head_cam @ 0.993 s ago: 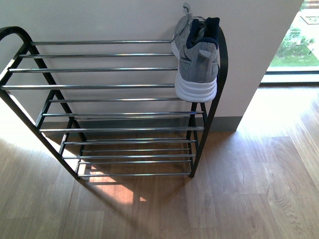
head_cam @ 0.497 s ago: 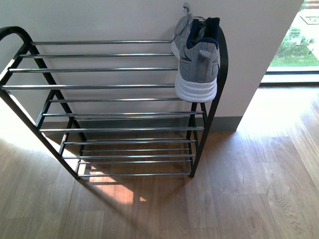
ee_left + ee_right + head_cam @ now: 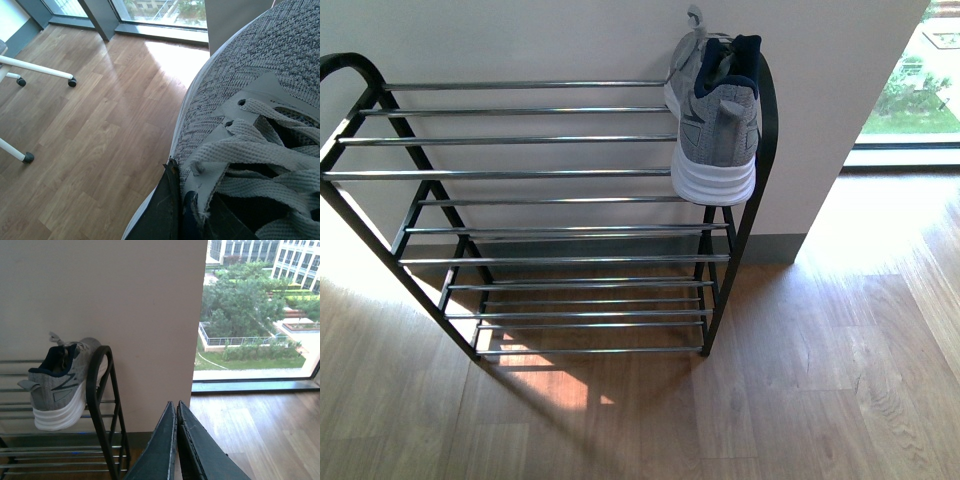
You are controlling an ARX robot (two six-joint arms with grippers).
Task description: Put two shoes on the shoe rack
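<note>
Your left claw (image 3: 182,212) is clamped on the second shoe (image 3: 250,85) at its laced edge, above the floor (image 3: 100,125). Your right claw (image 3: 176,410) is closed, holding nothing. First shoe (image 3: 712,115) sits on the top tier of the rack (image 3: 520,174), right end, heel overhanging the front bar.

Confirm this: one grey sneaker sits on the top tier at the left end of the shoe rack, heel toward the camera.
Wrong in one respect: the grey sneaker sits on the top tier at the right end of the shoe rack, not the left, heel toward the camera. The front view shows this.
</note>
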